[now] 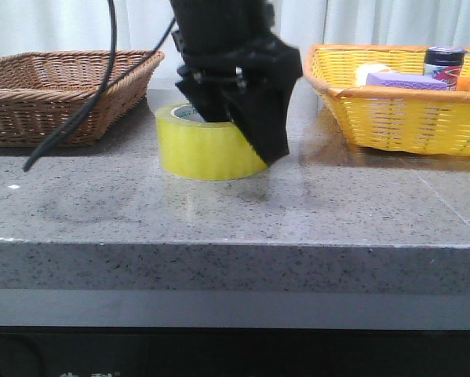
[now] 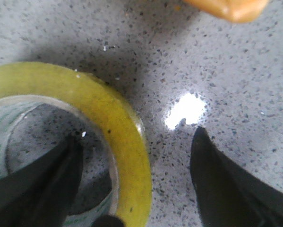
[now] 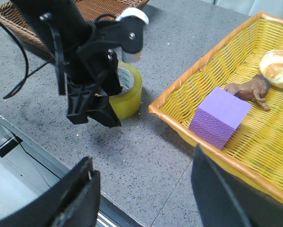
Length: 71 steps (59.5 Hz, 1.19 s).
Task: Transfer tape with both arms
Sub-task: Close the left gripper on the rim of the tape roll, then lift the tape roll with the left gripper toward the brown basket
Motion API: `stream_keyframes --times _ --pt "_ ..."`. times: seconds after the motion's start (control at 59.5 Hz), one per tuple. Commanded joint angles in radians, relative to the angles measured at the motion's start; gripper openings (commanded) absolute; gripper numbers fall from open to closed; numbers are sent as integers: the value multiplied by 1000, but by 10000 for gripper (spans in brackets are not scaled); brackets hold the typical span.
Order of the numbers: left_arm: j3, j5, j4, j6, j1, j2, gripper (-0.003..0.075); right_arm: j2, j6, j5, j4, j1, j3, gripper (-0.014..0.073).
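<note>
The tape (image 1: 207,149), a wide yellow roll with a white, green-printed core, lies flat on the grey stone table (image 1: 219,212). My left gripper (image 1: 235,133) reaches down over it and is open. In the left wrist view one finger (image 2: 56,175) is inside the core of the tape (image 2: 117,118) and the other finger (image 2: 212,179) stands outside, well apart from the roll's wall. The right wrist view shows the tape (image 3: 132,92) under the left gripper (image 3: 101,111). My right gripper (image 3: 142,158) hangs open and empty above the table, near the table's front edge.
A brown wicker basket (image 1: 62,86) stands at the back left. A yellow basket (image 1: 399,110) at the back right holds a purple block (image 3: 220,117), a bread roll (image 3: 276,66), a toy horse (image 3: 250,90) and a can (image 1: 445,63). A black cable (image 1: 85,102) trails from the left arm.
</note>
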Motion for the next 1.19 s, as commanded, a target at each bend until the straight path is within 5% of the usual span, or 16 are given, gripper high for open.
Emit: stream_keyframes --times 0.0,0.235,0.387,0.605,0.891,1.177 --pt "-34 -33 -17 -14 -6 -43 463 0 -4 -67 9 -7 -20 447" --pt "-34 -25 -25 -23 -6 -43 169 0 -4 -67 9 -7 -20 447" --pt "-36 -25 -29 -46 -6 -43 59 0 -4 -67 9 -7 -20 447" --pt "-70 13 -25 -48 -6 -45 45 0 -4 -67 9 -7 -20 447" --pt "-303 144 124 -124 -1 -45 45 0 -4 -67 9 -7 -20 447" --pt "-439 180 155 -127 116 -48 45 0 -4 -67 9 -7 -20 447"
